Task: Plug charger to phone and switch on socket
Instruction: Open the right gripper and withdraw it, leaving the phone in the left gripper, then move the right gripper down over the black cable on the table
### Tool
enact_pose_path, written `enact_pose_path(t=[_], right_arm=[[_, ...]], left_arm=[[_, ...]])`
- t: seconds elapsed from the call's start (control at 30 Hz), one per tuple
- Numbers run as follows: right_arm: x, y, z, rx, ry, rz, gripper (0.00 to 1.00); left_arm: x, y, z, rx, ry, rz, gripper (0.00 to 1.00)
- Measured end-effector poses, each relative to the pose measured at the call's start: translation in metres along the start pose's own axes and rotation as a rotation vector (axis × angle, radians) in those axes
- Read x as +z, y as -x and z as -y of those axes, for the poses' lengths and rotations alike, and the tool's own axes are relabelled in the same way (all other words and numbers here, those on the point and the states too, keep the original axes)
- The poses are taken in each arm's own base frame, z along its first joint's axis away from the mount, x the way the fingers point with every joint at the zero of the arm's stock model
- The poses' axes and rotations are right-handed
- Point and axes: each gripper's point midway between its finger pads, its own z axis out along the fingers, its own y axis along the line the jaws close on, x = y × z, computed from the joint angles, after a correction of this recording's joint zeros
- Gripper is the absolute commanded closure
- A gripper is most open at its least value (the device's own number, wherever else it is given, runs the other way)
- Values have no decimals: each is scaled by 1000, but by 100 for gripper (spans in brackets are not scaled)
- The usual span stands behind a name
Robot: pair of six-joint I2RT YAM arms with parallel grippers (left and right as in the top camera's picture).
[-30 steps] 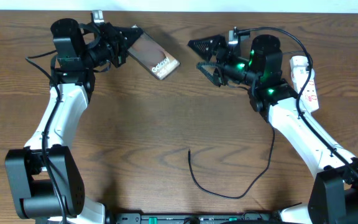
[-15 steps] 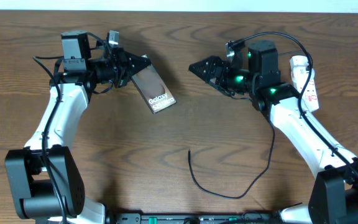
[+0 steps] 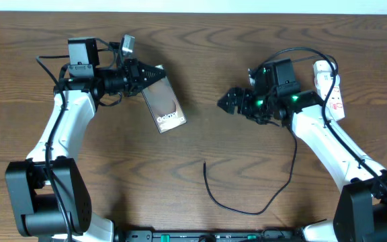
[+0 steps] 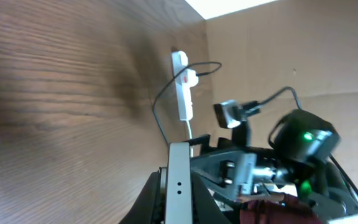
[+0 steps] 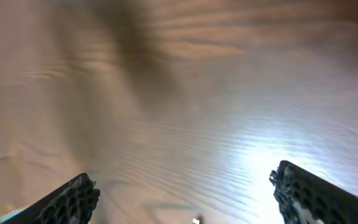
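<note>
Bronze phone (image 3: 164, 106), short edge in left gripper (image 3: 156, 75)

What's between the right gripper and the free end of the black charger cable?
Nothing visible. From overhead, only bare table lies between the open right gripper and the charger tip. The phone, clamped in the left gripper, sits off to the side, clear of that path.
</note>
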Motion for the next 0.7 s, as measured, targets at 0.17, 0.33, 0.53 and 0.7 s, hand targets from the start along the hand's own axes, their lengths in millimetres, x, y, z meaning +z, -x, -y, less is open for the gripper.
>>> enact_pose_path(t=[0.17, 0.33, 0.53, 0.7], right_arm=[[2, -21, 21, -17, -143, -52, 16], [12, -49, 13, -100, -221, -101, 21], [20, -83, 4, -159, -343, -126, 22], [25, -99, -3, -176, -369, -129, 25]], left_arm=[[-17, 4, 5, 3, -65, 6, 93], [-39, 9, -1, -36, -83, 37, 93], [-45, 11, -2, -25, -89, 48, 93], [-53, 14, -5, -25, -89, 65, 93]])
